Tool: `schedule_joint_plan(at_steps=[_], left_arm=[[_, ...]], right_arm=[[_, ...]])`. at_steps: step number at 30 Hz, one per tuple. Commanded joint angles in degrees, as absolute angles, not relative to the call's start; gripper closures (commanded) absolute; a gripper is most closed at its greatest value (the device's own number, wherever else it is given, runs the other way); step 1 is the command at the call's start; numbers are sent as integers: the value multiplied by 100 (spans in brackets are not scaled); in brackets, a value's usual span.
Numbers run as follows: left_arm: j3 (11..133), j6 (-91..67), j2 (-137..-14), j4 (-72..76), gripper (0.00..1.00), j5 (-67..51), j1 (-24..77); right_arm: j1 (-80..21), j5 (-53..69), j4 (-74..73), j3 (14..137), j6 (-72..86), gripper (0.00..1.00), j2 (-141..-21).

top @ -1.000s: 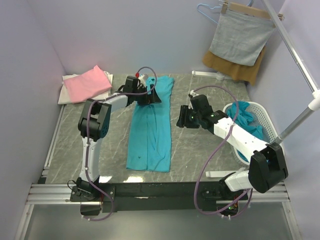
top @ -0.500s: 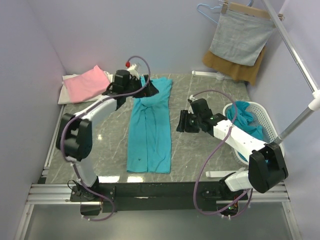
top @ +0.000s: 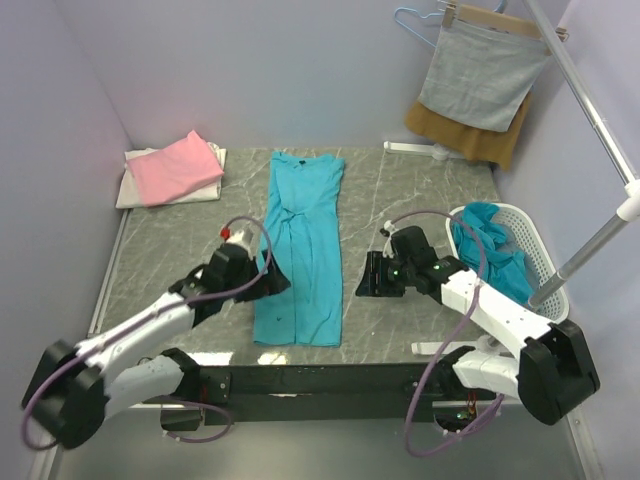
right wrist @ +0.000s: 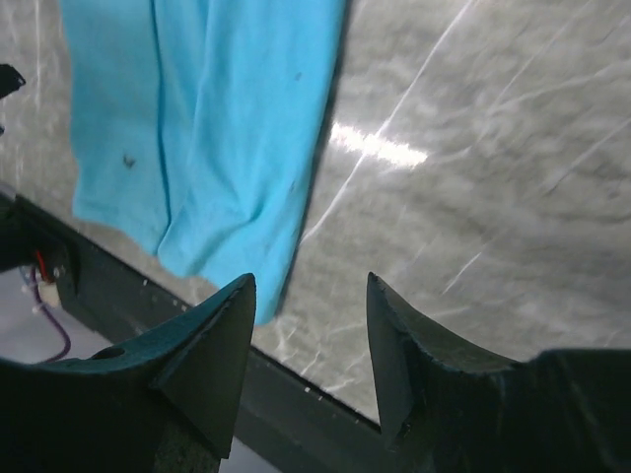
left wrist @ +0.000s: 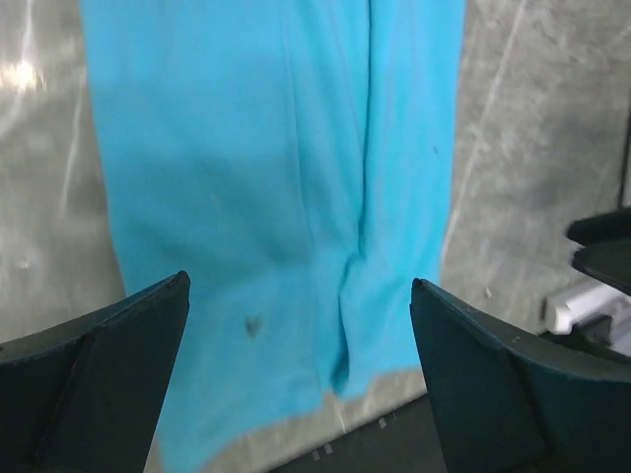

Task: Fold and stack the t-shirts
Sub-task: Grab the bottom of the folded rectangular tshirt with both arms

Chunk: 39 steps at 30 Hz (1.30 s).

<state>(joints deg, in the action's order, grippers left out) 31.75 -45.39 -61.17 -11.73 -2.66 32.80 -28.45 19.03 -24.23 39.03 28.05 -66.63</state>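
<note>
Your shirt [top: 298,240]: teal, folded lengthwise, flat on bench [top: 400,190]. Left claw [top: 272,283]: wide, empty, over shirt's left edge. Right claw [top: 362,285]: parted, empty, right of shirt.

White arms [top: 150,322], dark jaws, purple cables [top: 407,425]

No readable text, label or number appears anywhere, though the views are somewhat blurred.

Turquoise t-shirt [top: 300,230] — plain, one small dark spot, pink folded shirt [top: 175,167], grey table [top: 420,200] veined white, white basket [top: 533,250], grey towel [top: 482,75], mustard cloth [top: 470,140]
</note>
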Motion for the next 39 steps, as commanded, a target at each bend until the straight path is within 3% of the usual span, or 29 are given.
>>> schedule_joint_plan(at_steps=[1,9,17,28,34,35,39], left_arm=[[2936,-5693,-4836,-1991,1,781,3796],[2505,-6704,-3885,-3278,0,1090,4376],[2286,-7576,-4341,-3814,1,1353,5203],[1942,-7761,-4306,-3639,0,1345,5300],[1864,-7664,-4754,-3209,20,1284,5300],[1846,-7664,-4842,-3060,35,1266,5300],[1758,-7655,-4975,-2795,62,1160,5300]], right_arm=[[-3242,2171,-2549,3657,3067,44,-6285],[-4393,1952,-2356,3331,3805,46,-6495],[-4781,1635,-2145,3489,4157,46,-7057],[-5045,1608,-1504,3665,4588,47,-8059],[-5054,1652,-1362,3727,4640,49,-8332],[-5045,1661,-1345,3709,4649,51,-8341],[-5045,1652,-1283,3683,4658,69,-8393]])
